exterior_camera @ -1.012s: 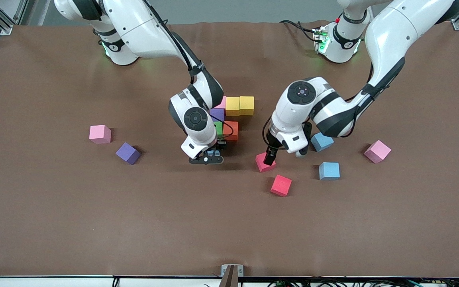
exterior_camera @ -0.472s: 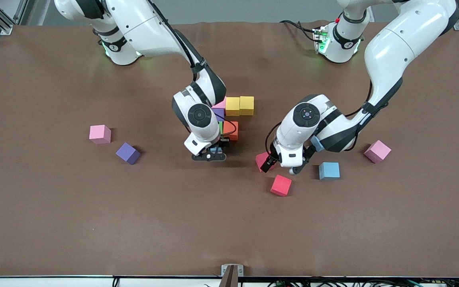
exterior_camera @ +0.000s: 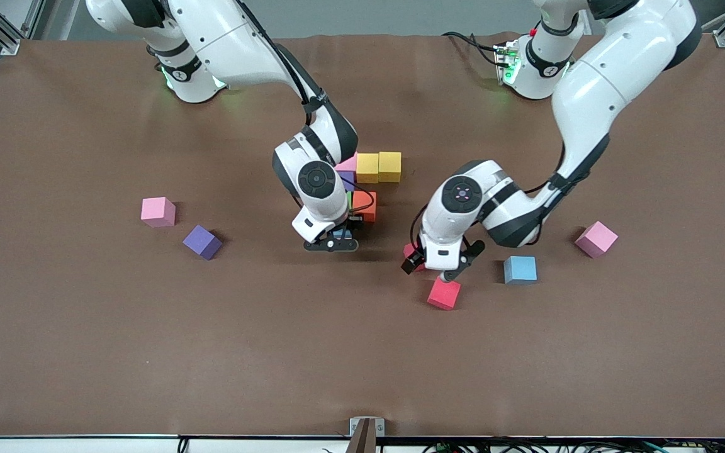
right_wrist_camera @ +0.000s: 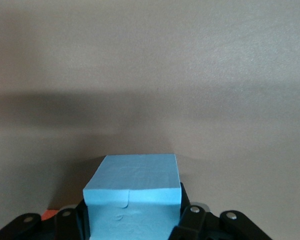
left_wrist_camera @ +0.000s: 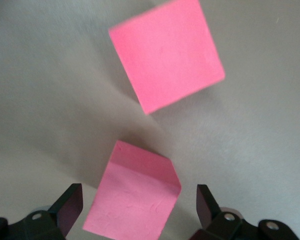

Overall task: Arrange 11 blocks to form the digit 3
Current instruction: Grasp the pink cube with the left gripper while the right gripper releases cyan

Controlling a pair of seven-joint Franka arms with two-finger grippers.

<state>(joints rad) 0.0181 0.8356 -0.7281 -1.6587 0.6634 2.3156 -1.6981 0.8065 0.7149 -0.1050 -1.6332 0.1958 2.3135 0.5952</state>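
Here your left gripper [exterior_camera: 441,264] stands spread wide over a red block [left_wrist_camera: 135,200] that sits between its fingers, untouched; a second red block [exterior_camera: 443,293] lies at about five o'clock from it, nearer the front camera. Your right gripper [exterior_camera: 332,242] is clamped on a light blue block [right_wrist_camera: 135,200], just at six o'clock of the started digit 3 [exterior_camera: 372,179] of pink, purple, yellow, green and orange cubes. No writing or labels can be read on any cube.
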